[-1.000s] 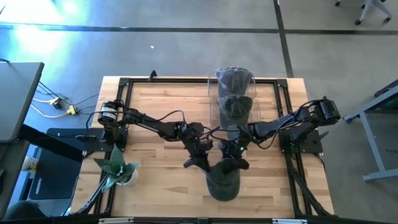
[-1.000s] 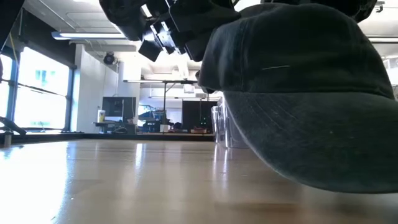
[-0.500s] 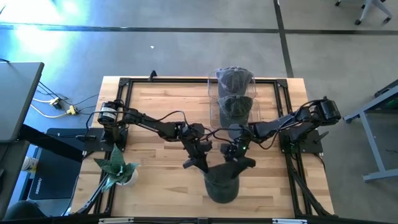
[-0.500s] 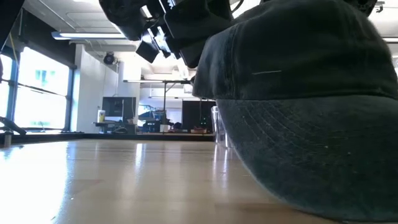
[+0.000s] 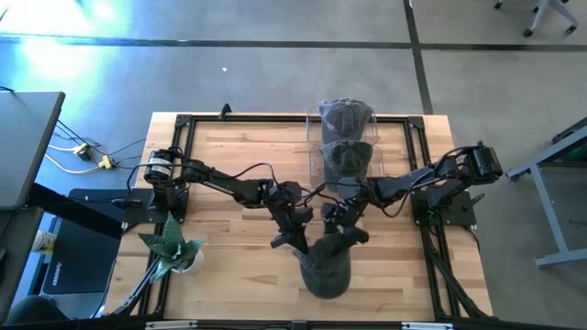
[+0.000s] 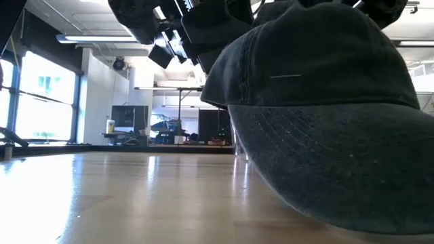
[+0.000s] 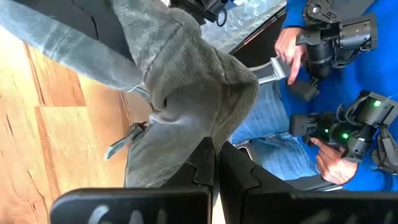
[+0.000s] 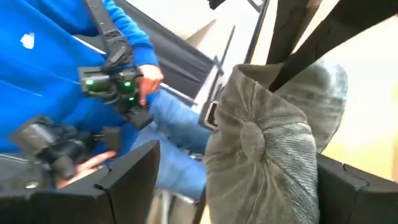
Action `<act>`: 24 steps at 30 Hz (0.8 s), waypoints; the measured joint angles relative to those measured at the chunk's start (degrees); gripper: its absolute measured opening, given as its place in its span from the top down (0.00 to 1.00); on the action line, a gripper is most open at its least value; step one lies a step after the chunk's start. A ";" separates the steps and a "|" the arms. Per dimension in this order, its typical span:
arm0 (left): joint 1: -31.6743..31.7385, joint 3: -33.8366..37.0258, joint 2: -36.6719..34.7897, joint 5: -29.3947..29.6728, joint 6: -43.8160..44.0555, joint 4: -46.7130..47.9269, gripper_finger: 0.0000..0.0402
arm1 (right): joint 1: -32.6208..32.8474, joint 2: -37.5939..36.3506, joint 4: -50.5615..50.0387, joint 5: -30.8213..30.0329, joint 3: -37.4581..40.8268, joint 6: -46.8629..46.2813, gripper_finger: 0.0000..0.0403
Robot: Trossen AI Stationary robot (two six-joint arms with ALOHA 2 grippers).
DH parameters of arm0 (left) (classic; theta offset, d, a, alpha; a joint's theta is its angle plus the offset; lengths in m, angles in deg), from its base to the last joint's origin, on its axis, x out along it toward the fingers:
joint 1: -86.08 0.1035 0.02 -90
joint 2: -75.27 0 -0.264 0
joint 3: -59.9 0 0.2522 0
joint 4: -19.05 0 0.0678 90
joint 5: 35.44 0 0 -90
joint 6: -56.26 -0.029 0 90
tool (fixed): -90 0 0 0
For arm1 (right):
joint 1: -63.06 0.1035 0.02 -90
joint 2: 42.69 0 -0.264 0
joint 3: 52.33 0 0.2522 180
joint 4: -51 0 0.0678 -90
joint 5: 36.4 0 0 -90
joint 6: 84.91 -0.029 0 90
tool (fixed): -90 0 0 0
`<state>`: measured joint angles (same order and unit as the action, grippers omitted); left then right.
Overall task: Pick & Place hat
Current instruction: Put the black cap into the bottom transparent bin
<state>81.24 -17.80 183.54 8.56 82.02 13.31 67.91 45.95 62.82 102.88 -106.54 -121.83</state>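
the dark hat [image 5: 326, 268] hangs above the front part of the surface [image 5: 229, 165], pinched by the left gripper [image 5: 295, 240] while the right gripper [image 5: 347, 229] spreads apart, so it could drag or tip sideways.

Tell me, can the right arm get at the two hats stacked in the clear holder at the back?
Probably yes: the right gripper is open at the dark cap, and the clear holder stands unblocked behind it.

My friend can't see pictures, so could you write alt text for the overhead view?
Two dark robot arms meet over a dark cap near the front edge of a wooden table. A clear stand holding more caps sits at the back; a small plant sits front left.
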 joint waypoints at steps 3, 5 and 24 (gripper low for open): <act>0.00 0.00 0.00 0.07 0.00 0.00 1.00 | 0.83 0.00 -0.01 -4.44 0.00 3.16 0.22; 0.00 0.00 0.00 0.09 0.00 0.02 1.00 | 1.58 0.00 -0.02 -9.54 0.00 5.74 0.22; 0.02 0.00 0.00 -1.90 0.21 0.13 1.00 | 0.92 0.00 1.78 12.63 0.00 -7.89 0.36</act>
<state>81.26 -17.80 183.54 6.66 82.23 13.44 68.83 45.95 64.60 115.51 -106.54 -129.73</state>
